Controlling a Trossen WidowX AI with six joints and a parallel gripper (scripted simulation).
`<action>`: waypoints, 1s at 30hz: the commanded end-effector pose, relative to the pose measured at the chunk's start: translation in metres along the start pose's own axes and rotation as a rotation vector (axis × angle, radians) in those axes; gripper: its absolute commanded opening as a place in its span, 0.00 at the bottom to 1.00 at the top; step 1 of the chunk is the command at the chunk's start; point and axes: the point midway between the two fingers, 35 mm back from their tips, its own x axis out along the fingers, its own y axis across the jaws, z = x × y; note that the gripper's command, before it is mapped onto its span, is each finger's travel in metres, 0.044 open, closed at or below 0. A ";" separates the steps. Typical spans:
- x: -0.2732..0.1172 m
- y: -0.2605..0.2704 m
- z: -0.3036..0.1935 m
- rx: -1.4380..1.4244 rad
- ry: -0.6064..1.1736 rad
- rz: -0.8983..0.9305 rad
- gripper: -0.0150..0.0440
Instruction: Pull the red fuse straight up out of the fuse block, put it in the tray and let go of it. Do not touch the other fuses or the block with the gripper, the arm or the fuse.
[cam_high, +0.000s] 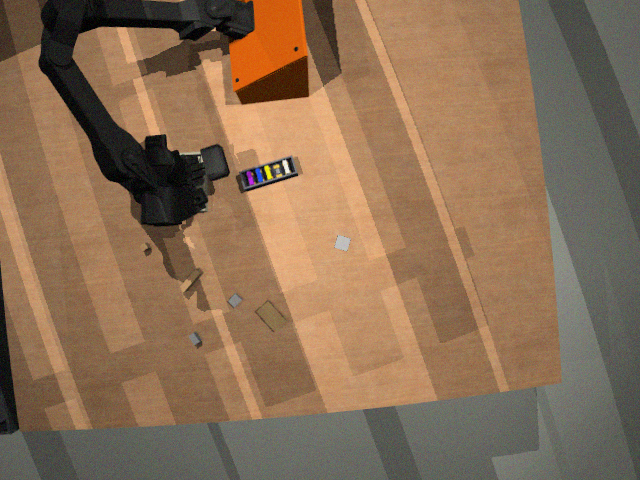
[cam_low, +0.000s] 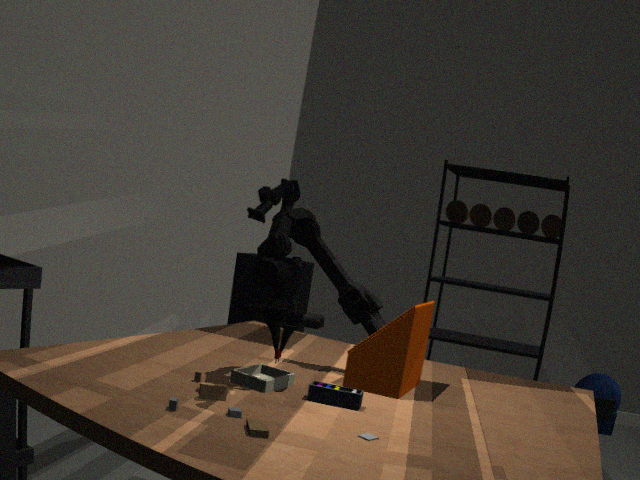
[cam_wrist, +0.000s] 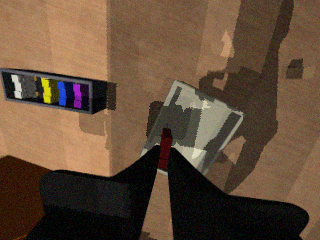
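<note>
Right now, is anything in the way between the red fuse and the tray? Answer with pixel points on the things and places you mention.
Nothing visible is in the way. The pincer (cam_low: 277, 357) (cam_wrist: 164, 150) holds the red fuse (cam_low: 277, 354) (cam_wrist: 165, 148) up above the tray (cam_low: 279, 385) (cam_wrist: 231, 129), and the fuse block (cam_high: 268, 183) (cam_low: 334, 400) (cam_wrist: 99, 104) sits off to the side.

On the tabletop (cam_high: 439, 180) (cam_low: 413, 423), an orange wedge (cam_high: 273, 46) (cam_low: 390, 353) stands near small grey and tan blocks. Behind, a shelf (cam_low: 496, 231) carries five round things.

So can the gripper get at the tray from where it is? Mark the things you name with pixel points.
Probably yes: the gripper (cam_low: 278, 356) (cam_wrist: 164, 150), shut on the red fuse (cam_low: 277, 354) (cam_wrist: 165, 147), hangs above the tray (cam_low: 267, 385) (cam_wrist: 227, 142), nothing visible between.
</note>
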 end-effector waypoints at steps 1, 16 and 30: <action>-0.002 -0.029 -0.014 0.001 0.004 -0.016 0.25; 0.012 -0.034 -0.016 0.001 0.005 -0.018 0.25; 0.034 -0.034 -0.017 0.001 0.005 -0.020 0.25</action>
